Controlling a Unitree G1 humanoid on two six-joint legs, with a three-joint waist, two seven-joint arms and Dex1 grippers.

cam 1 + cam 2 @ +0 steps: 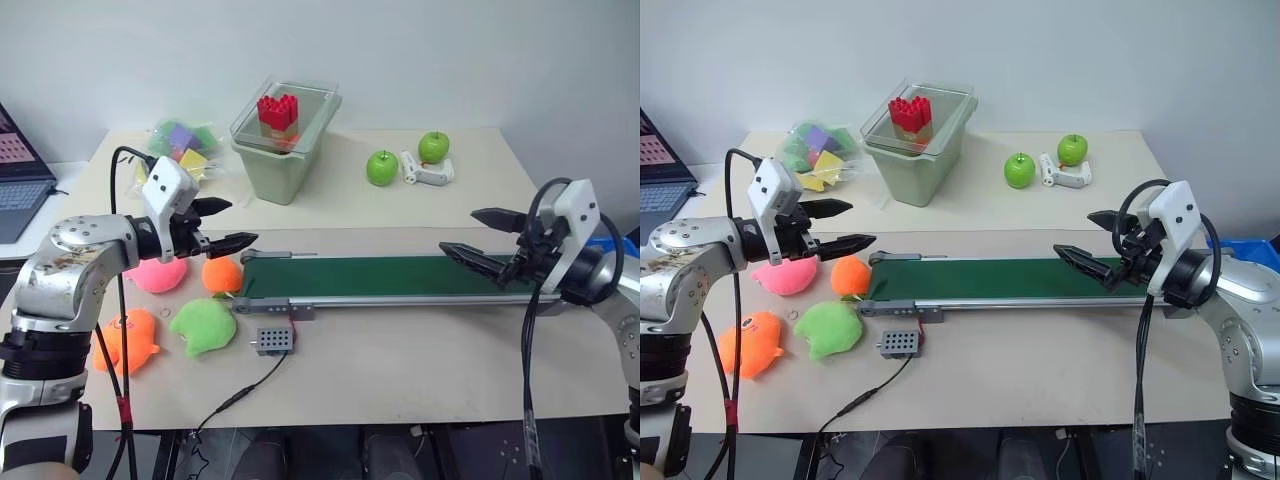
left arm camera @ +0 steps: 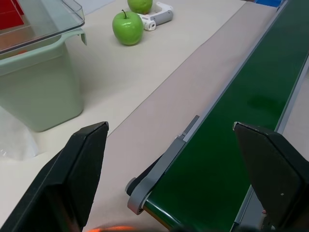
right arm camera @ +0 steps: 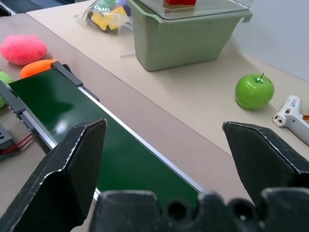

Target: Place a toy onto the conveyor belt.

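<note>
Fingers on both my grippers are spread wide with nothing in them: left gripper (image 1: 225,222) hangs over the near-left end of the conveyor belt (image 1: 370,276), right gripper (image 1: 487,236) over its other end. Toy (image 1: 127,342) sits on the table (image 1: 400,360) down by my left arm, well apart from the belt, partly hidden behind my arm's cable. Pink plush (image 1: 156,273) and round orange plush (image 1: 222,275) are partly covered by my left gripper. Red bricks (image 1: 278,112) sit in the lidded bin (image 1: 285,140). Can't read any writing anywhere.
</note>
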